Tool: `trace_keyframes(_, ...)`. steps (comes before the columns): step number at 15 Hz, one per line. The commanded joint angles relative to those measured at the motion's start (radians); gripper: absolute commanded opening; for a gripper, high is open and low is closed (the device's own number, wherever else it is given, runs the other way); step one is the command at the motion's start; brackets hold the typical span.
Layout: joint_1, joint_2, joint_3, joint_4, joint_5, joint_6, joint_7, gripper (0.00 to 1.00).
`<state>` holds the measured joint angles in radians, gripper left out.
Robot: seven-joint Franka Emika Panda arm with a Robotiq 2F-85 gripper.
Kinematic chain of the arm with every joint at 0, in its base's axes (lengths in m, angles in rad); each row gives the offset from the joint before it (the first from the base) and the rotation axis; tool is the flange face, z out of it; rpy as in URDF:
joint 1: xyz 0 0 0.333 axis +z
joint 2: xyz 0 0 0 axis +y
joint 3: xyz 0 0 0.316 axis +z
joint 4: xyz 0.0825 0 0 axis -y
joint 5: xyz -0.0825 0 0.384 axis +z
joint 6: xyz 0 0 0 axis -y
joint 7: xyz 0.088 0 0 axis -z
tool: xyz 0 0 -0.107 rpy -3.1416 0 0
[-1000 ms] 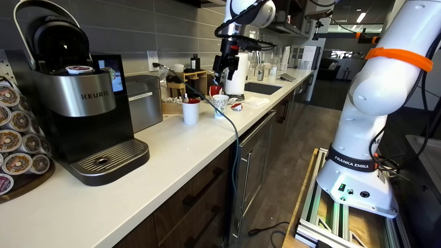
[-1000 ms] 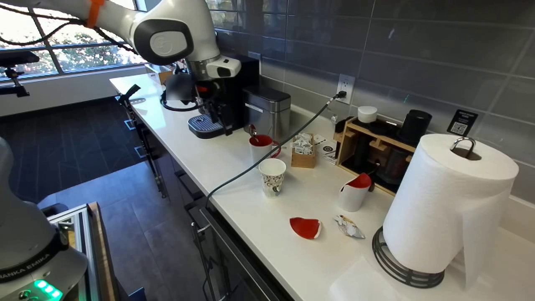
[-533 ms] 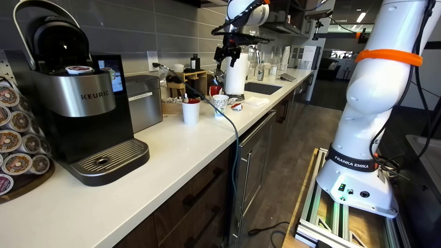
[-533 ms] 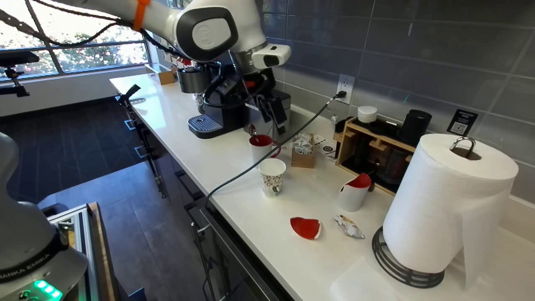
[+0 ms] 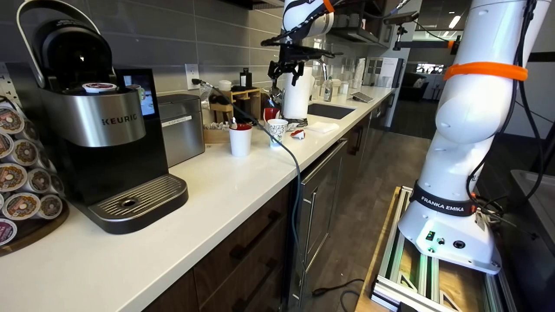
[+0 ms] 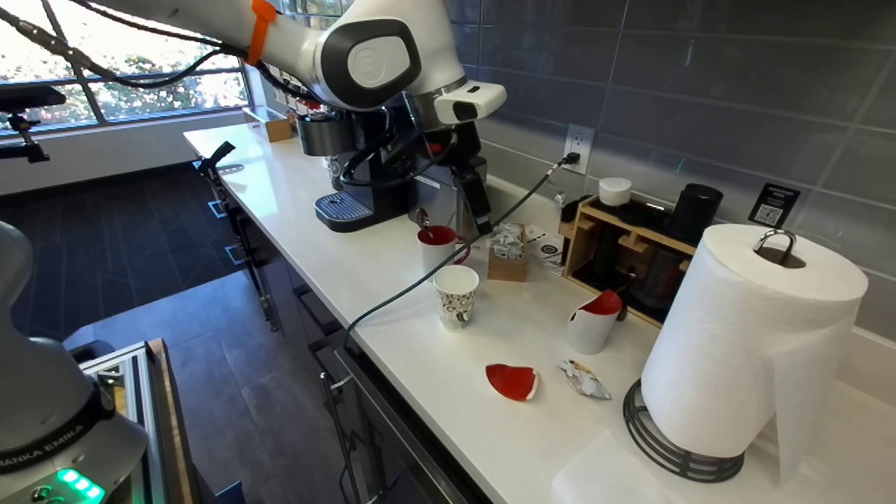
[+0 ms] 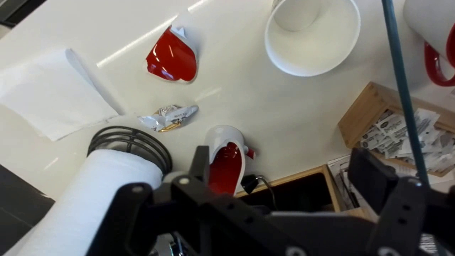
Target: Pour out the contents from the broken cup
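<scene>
Below your gripper (image 7: 283, 167) and off toward one of its fingers (image 7: 200, 163), the broken cup (image 7: 224, 137) stands upright on the white counter (image 7: 280, 103), red inside, with a big gap in its wall. You have the jaws spread wide with nothing in their grasp, and they hang well above the counter. In the wrist view that finger overlaps the cup's edge, yet the two are apart. On the same side of the gripper, a paper towel roll (image 7: 89, 199) stands near the cup; farther ahead of the fingers lie a crumpled wrapper (image 7: 169, 117) and, past it, a curved red shard (image 7: 172, 58). Ahead of the space between your fingertips, lower down, a paper cup (image 7: 316, 60) stands upright. Toward the opposite finger you have a wooden box (image 7: 359, 115) holding packets (image 7: 391, 126), also below, and a cable (image 7: 401, 78) passes across it in the wrist view; whether the cable touches the gripper, you can't tell from these views. A red-lined mug (image 6: 432, 255) stands near the box.
</scene>
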<state>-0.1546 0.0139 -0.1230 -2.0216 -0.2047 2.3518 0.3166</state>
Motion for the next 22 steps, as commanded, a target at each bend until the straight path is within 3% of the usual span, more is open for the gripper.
trace_keyframes(1,-0.001,0.101,-0.026,0.07,-0.047,0.03,0.209,1.0)
trace_keyframes(7,-0.004,0.334,-0.153,0.305,-0.082,0.069,0.39,1.0)
trace_keyframes(9,-0.018,0.398,-0.159,0.382,-0.039,0.017,0.289,1.0)
trace_keyframes(11,-0.064,0.44,-0.111,0.442,0.069,-0.044,0.078,1.0)
trace_keyframes(15,-0.13,0.512,-0.059,0.576,0.191,-0.182,-0.201,1.0)
trace_keyframes(16,-0.085,0.468,-0.1,0.488,0.139,-0.098,-0.093,1.0)
trace_keyframes(19,-0.111,0.494,-0.081,0.548,0.169,-0.153,-0.174,1.0)
trace_keyframes(22,-0.107,0.532,-0.085,0.58,0.155,-0.128,-0.176,1.0)
